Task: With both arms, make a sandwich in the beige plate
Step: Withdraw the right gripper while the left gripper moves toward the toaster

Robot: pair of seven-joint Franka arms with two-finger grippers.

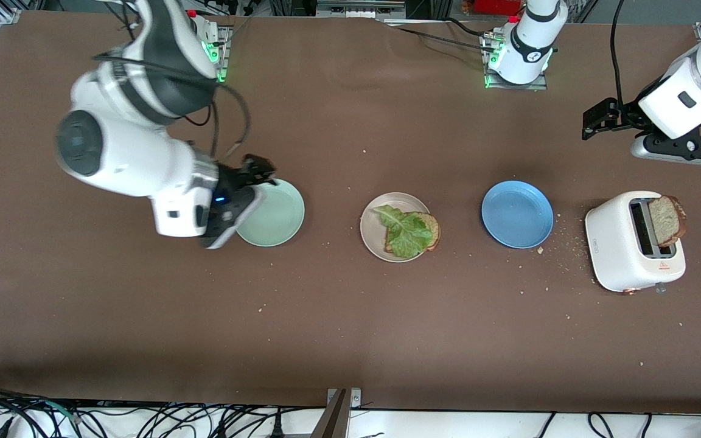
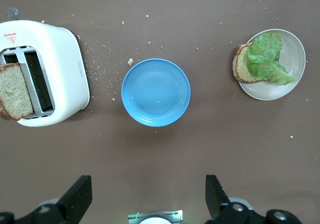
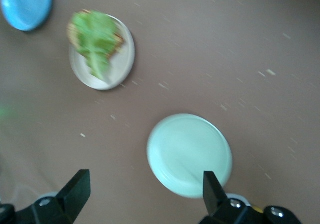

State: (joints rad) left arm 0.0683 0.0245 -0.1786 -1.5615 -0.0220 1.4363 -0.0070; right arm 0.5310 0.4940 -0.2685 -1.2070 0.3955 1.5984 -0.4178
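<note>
- Three plates are set in a row on the brown surface (image 1: 350, 340): a mint-green plate (image 1: 274, 213) toward the right arm's end, the beige plate (image 1: 375, 234) in the middle, and a blue plate (image 1: 516, 213) toward the left arm's end.
- One slice of brown bread (image 1: 431, 228) is laid on the beige plate, and a green lettuce leaf (image 1: 404, 231) is spread on top of it.
- No top slice is seen on the lettuce.
- A white toaster (image 1: 621, 249) is placed past the blue plate, at the left arm's end of the surface.
- A second slice of bread (image 1: 667, 220) is stuck upright in one toaster slot.
- Small crumbs (image 1: 569, 252) are scattered between the blue plate and the toaster.
- The right gripper (image 1: 259, 173) is held over the rim of the mint-green plate, with its fingers spread apart and nothing between them.
- The left gripper (image 1: 597, 118) is held up over bare surface near the toaster, and nothing is held in it; its fingers are spread wide.
</note>
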